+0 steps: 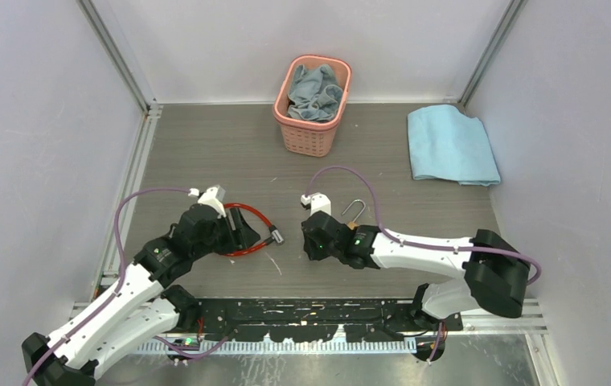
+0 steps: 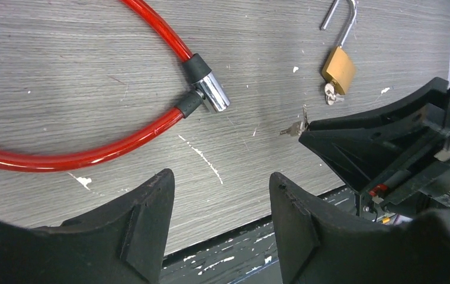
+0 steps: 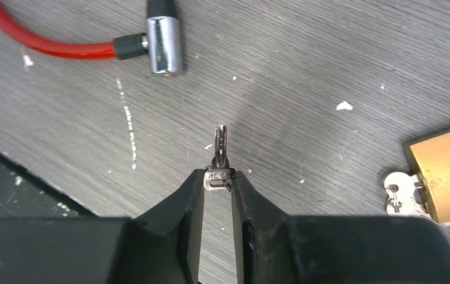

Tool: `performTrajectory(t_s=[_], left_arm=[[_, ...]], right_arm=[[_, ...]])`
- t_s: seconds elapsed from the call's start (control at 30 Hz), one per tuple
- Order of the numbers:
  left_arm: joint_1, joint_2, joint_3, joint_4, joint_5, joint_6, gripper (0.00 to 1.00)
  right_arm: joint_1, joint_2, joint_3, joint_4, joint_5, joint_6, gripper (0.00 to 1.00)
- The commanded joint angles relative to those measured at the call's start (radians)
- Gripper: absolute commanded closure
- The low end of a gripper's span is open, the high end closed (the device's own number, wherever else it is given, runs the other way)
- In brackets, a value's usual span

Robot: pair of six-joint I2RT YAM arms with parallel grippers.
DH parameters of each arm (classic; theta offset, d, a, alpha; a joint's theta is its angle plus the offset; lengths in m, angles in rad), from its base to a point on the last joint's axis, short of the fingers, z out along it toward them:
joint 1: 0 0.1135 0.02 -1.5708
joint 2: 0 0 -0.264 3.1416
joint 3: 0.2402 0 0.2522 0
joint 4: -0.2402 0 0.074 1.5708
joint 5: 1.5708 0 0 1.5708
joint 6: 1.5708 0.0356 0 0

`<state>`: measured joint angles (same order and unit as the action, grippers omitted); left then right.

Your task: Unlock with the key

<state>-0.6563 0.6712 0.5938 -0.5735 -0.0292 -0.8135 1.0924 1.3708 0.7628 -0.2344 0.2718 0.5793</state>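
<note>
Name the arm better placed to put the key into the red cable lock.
Right. The right gripper pinches the key, with the chrome lock barrel just ahead; the left gripper hangs open and empty.

The worktop is grey, with thin dark lines like wood and small white spots. The cable lock is bright red, with black ends and a shiny silver middle. The padlock is gold with a silver hoop. The key is silver. The left tool and the right tool are black. The basket is pink and the cloth in it is grey-blue. The other cloth is light blue.
</note>
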Motion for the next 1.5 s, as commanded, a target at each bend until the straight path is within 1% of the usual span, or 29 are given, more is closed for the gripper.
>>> performTrajectory(t_s=[0.0, 0.1, 0.23, 0.5, 0.73, 0.9, 1.13, 1.33, 1.47], left_arm=[[0.001, 0.015, 0.038, 0.072, 0.053, -0.023, 0.40], [0.000, 0.028, 0.053, 0.093, 0.075, -0.051, 0.41], [0.000, 0.055, 0.077, 0.123, 0.098, -0.132, 0.44], [0.001, 0.116, 0.100, 0.293, 0.193, -0.232, 0.48], [0.001, 0.210, 0.145, 0.336, 0.276, -0.228, 0.51], [-0.001, 0.243, 0.142, 0.375, 0.326, -0.226, 0.57], [-0.003, 0.252, 0.135, 0.368, 0.353, -0.211, 0.60], [-0.005, 0.280, 0.134, 0.368, 0.378, -0.203, 0.65], [-0.007, 0.291, 0.132, 0.366, 0.373, -0.202, 0.67]], right_arm=[[0.006, -0.099, -0.016, 0.127, -0.067, -0.052, 0.99], [0.005, -0.150, -0.030, 0.163, -0.091, -0.084, 0.99], [0.006, -0.199, -0.032, 0.191, -0.117, -0.131, 0.99], [0.007, -0.218, 0.029, 0.182, -0.206, -0.190, 0.99], [0.010, -0.232, 0.048, 0.172, -0.231, -0.206, 0.99], [0.014, -0.231, 0.055, 0.169, -0.231, -0.208, 0.99], [0.014, -0.243, 0.059, 0.171, -0.218, -0.213, 0.99], [0.015, -0.243, 0.064, 0.171, -0.220, -0.215, 0.99], [0.016, -0.245, 0.065, 0.171, -0.221, -0.214, 0.99]])
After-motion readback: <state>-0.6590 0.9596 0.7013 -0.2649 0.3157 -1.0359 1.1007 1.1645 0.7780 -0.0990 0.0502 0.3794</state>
